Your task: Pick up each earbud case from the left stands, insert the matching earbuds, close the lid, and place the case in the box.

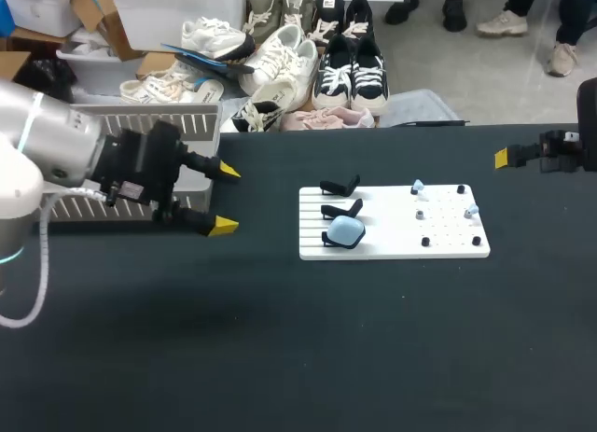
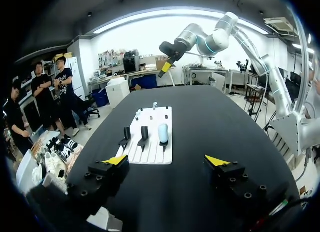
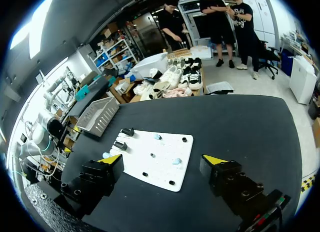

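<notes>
Left of frame: left end effector (image 1: 226,199), fingers spread wide, pointed toward the stands (image 1: 338,197), ready to grasp. Centre: pale blue earbud case (image 1: 347,230) propped on the nearest stand, raised for easy pickup; earbuds (image 1: 417,186) further right on the white board (image 1: 392,248). Upper right: right end effector (image 3: 163,159), fingers apart, parked clear

- The board (image 1: 392,247) on my table is a flat white rectangle, grooved on its 9 o'clock half and dotted with small black pegs on its 3 o'clock half.
- Three black stands (image 1: 340,186) sit in a column along the board's 9 o'clock side. The 12 o'clock and middle ones are bare.
- The case (image 1: 347,230) is pale blue and rounded, and rests on the 6 o'clock stand.
- Two pale blue earbuds lie among the pegs: one earbud (image 1: 417,186) at the board's 12 o'clock edge, the other (image 1: 471,210) toward 3 o'clock.
- The box (image 1: 201,124) is grey and slatted, at 9 o'clock from the board and well apart from it.
</notes>
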Tool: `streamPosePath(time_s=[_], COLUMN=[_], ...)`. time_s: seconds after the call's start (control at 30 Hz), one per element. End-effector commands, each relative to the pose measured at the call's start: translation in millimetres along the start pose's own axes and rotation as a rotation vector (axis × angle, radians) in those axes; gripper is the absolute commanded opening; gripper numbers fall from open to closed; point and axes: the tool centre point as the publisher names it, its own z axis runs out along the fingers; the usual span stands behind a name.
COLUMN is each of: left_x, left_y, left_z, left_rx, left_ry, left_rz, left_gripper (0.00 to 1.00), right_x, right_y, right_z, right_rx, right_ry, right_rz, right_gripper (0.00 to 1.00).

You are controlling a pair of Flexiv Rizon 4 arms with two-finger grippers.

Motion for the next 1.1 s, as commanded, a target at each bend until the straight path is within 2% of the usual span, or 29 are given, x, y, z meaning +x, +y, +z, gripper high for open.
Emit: streamPosePath(time_s=[0.03, 0.27, 0.67, 0.97, 1.1], left_x=[-2.7, -1.5, 1.9, -4.0, -1.1], left_y=[8.0, 2.0, 12.3, 11.0, 13.2], left_z=[18.2, 47.8, 97.3, 120.0, 132.0], left_rx=[0.008, 0.062, 0.041, 0.066, 0.068], left_ry=[-0.002, 0.012, 0.041, 0.054, 0.075], left_rz=[0.012, 0.030, 0.006, 0.011, -0.029], left_gripper=[1.00, 1.00, 1.00, 1.00, 1.00], right_x=[-0.4, -0.4, -0.4, -0.4, -0.4], right_y=[-1.5, -1.5, -1.5, -1.5, -1.5], right_z=[0.3, 0.3, 0.3, 0.3, 0.3], right_rx=[-0.006, -0.006, -0.006, -0.006, -0.006], right_ry=[0.002, 0.002, 0.002, 0.002, 0.002], right_rz=[-0.001, -0.001, -0.001, -0.001, -0.001], right_gripper=[1.00, 1.00, 1.00, 1.00, 1.00])
